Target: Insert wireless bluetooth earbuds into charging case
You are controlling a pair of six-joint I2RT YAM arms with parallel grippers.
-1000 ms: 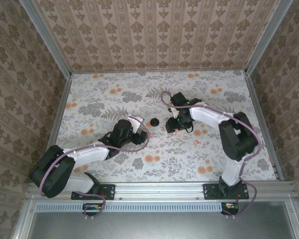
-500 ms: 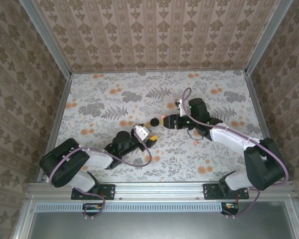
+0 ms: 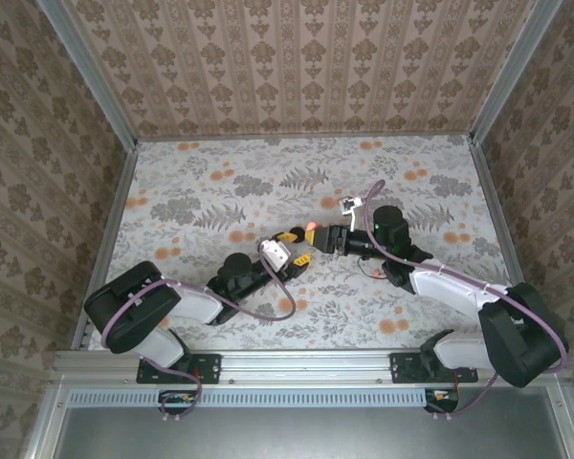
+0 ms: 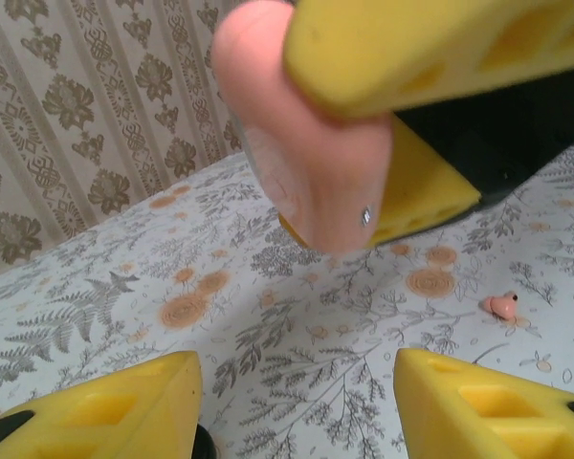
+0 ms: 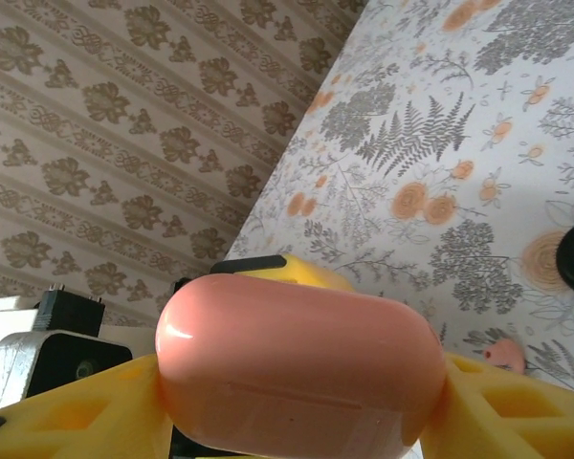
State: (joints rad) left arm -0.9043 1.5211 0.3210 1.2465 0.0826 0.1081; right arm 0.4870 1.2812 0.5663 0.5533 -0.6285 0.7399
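The left gripper (image 4: 297, 406) has its yellow fingers apart and empty, aimed just under the charging case (image 5: 297, 368). The right gripper (image 3: 313, 232) clamps the case by its ends, clear of the table, likely offering the lid for opening. The case is glossy salmon-pink and pebble-round with its seam closed; one earbud (image 4: 502, 306) lies beyond the fingers.

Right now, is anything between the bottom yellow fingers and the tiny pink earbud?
Nothing visible lies between them. The earbud sits on bare table, off to one side of the left gripper. The charging case, held by the right gripper, hangs higher up.
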